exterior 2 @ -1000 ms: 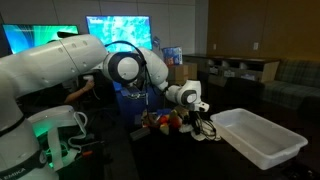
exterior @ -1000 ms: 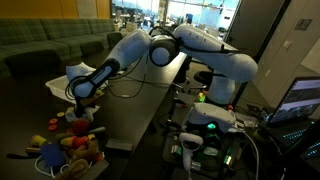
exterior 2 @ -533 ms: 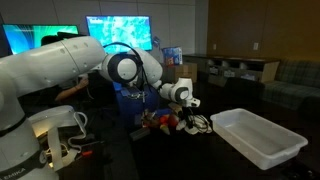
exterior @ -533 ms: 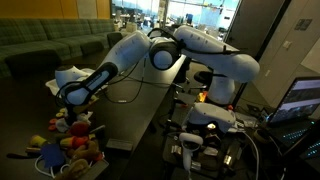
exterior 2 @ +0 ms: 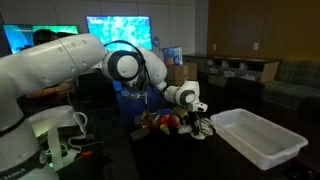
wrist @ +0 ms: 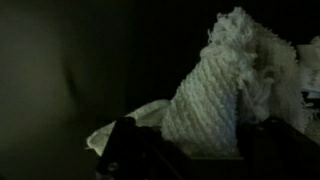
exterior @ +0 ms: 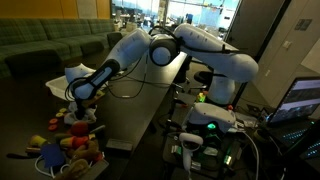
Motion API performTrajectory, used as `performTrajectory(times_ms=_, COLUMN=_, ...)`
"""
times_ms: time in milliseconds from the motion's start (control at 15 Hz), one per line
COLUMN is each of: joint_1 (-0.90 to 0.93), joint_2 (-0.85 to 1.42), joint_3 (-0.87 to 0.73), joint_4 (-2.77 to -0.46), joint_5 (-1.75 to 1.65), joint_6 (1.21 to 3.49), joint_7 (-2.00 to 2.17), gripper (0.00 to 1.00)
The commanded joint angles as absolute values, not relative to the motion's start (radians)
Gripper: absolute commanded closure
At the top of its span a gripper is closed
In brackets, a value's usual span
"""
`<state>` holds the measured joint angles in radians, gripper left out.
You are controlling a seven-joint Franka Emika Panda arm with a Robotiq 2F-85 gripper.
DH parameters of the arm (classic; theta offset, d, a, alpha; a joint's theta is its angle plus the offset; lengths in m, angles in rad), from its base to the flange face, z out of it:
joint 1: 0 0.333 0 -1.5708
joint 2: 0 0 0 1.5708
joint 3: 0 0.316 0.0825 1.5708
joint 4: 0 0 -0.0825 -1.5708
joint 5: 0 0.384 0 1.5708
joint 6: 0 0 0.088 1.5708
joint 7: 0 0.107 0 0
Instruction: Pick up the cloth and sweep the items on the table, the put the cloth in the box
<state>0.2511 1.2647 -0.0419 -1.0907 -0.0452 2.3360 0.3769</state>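
Observation:
My gripper (exterior: 84, 97) hangs low over the dark table near its end and also shows in an exterior view (exterior 2: 194, 112). It is shut on a white knitted cloth (wrist: 213, 98) that fills the space between the dark fingers in the wrist view. The cloth lies on the table below the gripper (exterior: 82, 112), just beside a heap of small colourful items (exterior: 68, 142), also seen in an exterior view (exterior 2: 163, 122). The white box (exterior 2: 262, 138) stands on the table beside the gripper; it also shows behind the arm in an exterior view (exterior: 62, 76).
The dark table (exterior: 140, 100) is long and narrow. A green sofa (exterior: 50, 45) stands behind it. The robot's base and electronics (exterior: 210, 125) are at the table's side. Lit screens (exterior 2: 118, 30) are behind the arm.
The gripper swung with the cloth toward the heap of items half a second ago and has come back to where it was a second ago.

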Motion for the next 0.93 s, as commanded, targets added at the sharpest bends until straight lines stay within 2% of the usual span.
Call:
performTrajectory(times_ms=0, joint_1=0.204, joint_2=1.173, joint_3=-0.075, joint_4=-1.262, joint_5=-0.054, joint_6=2.33, joint_7=0.361, gripper=1.0)
performTrajectory(times_ms=333, joint_1=0.152, joint_2=1.058, joint_3=-0.122, joint_4=-1.465, joint_5=-0.069, joint_6=2.299, joint_7=0.338, gripper=0.99)
performTrajectory(times_ms=867, joint_1=0.109, joint_2=0.876, joint_3=-0.241, joint_4=-1.633, joint_5=-0.096, joint_6=2.323, joint_7=0.364, gripper=0.97)
